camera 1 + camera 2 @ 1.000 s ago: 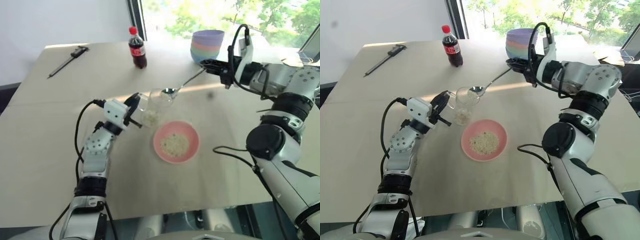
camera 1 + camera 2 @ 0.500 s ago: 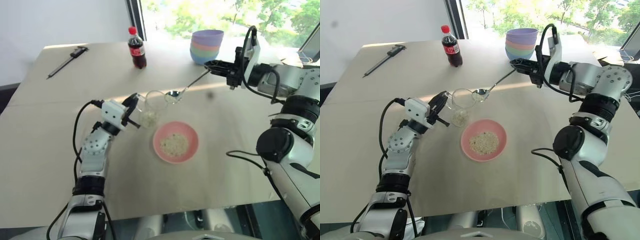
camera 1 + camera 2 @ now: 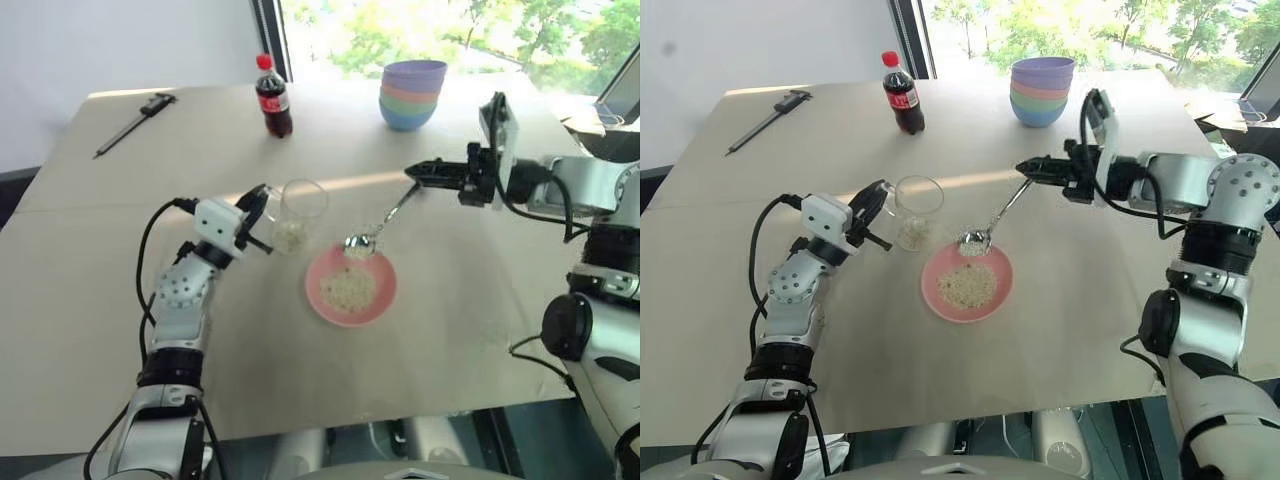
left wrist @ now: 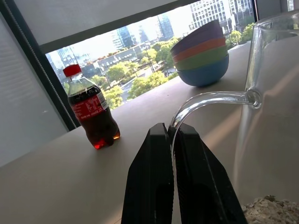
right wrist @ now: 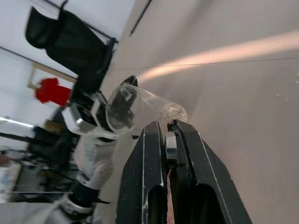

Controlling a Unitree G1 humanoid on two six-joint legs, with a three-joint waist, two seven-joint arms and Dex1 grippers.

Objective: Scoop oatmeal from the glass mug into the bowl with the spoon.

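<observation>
The clear glass mug is held tilted above the table with a small heap of oatmeal at its bottom. My left gripper is shut on the mug's thin glass handle. To the right and nearer lies the pink bowl, holding a flat pile of oatmeal. My right gripper is shut on the end of the spoon. The handle slants down towards the bowl. The oval head hangs just over the bowl's far rim and looks speckled with pale flakes.
A cola bottle with a red cap stands at the back of the table. A stack of coloured bowls sits at the back right. A black pen-like tool lies at the back left.
My right gripper has drawn back and rolled, carrying the spoon head from the mug's rim to just above the bowl's far rim. The left gripper and mug have shifted slightly to the left.
</observation>
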